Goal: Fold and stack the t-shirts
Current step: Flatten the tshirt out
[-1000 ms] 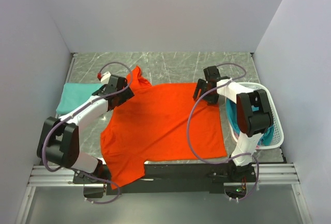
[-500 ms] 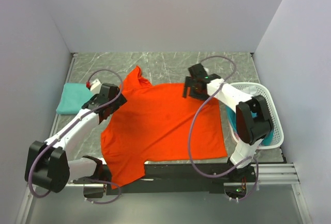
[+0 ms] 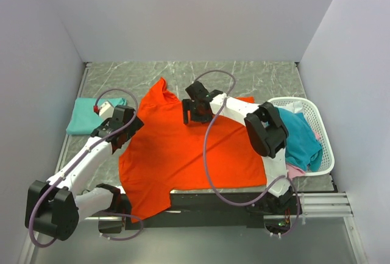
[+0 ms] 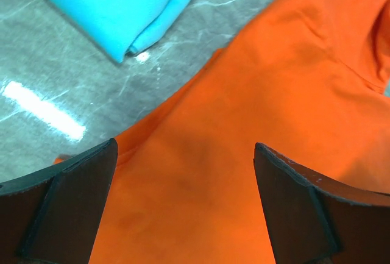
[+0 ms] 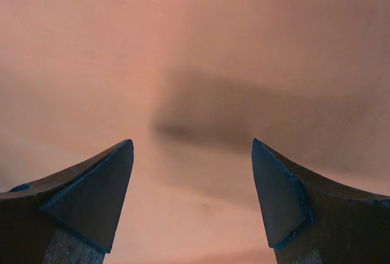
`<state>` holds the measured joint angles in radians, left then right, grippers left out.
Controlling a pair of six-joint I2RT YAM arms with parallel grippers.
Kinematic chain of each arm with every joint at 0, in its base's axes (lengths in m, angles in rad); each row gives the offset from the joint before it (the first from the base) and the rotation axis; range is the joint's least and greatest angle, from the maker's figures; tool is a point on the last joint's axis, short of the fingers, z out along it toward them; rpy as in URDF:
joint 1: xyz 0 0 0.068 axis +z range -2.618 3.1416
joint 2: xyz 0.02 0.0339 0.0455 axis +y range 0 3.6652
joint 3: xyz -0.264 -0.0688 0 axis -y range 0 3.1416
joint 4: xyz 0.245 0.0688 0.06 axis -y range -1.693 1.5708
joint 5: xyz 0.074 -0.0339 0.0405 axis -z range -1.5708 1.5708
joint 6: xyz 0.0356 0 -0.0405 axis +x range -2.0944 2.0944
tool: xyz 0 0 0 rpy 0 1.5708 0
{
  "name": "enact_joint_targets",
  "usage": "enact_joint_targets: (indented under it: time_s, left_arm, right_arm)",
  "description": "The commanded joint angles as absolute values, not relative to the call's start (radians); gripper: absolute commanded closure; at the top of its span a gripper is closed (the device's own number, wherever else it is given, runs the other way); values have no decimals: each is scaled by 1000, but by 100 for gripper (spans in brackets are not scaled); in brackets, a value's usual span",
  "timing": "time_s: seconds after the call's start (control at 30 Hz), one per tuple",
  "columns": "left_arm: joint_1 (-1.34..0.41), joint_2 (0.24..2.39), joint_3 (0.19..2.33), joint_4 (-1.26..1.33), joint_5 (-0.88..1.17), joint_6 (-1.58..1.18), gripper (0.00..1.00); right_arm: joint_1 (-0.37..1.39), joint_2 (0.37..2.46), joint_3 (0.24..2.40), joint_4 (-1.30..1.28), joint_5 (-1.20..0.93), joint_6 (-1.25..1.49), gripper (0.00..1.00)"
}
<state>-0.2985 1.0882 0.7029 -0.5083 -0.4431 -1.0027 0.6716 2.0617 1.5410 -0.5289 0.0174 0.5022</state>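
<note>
An orange-red t-shirt (image 3: 189, 154) lies spread flat across the middle of the table, filling most of the left wrist view (image 4: 274, 93) and all of the right wrist view (image 5: 195, 44). A folded teal t-shirt (image 3: 82, 117) rests at the far left, its corner showing (image 4: 122, 2). More t-shirts, a teal one (image 3: 301, 142) and a pink one (image 3: 295, 171), lie in the basket. My left gripper (image 3: 125, 130) (image 4: 184, 148) hovers open over the orange shirt's left edge. My right gripper (image 3: 194, 116) (image 5: 192, 145) is open above the shirt's upper middle, with nothing between the fingers.
A white lattice basket (image 3: 304, 101) stands at the right edge of the grey marble table (image 3: 244, 78). One orange sleeve (image 3: 159, 90) points to the back. The other sleeve (image 3: 149, 200) hangs over the front edge onto the black rail. White walls enclose three sides.
My right gripper has swept left from the shirt's upper right corner to its upper middle, uncovering the basket. My left gripper has drawn back towards me along the shirt's left edge.
</note>
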Motion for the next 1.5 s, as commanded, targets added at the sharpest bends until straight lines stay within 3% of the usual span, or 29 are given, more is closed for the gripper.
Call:
enact_joint_targets:
  time_s: [0.0,0.43,0.57,0.77,0.87,1.47]
  left_arm:
    - [-295,1062,690,-537,-474,-1032,1]
    - [-293,1157,667,-492,-404,-1035,1]
    - [-293,1170,657,-492,-390,-1034,1]
    - [-290,1238,632,-443,-347,-1025,14]
    - [-279,1278,647,-434,-368,-1025,14]
    - [-216,1652,966,-322,-296,-942,25]
  right_arm:
    - [649,2051,1491,-520,17,498,16]
    - [468,1890,1138,-430,35,543,17]
    - [442,1867,1112,-420,34,543,17]
    - [439,1844,1106,-416,3,532,17]
    - [442,1835,1109,-413,3,528,17]
    - [443,1812,1111,-431,5,519,17]
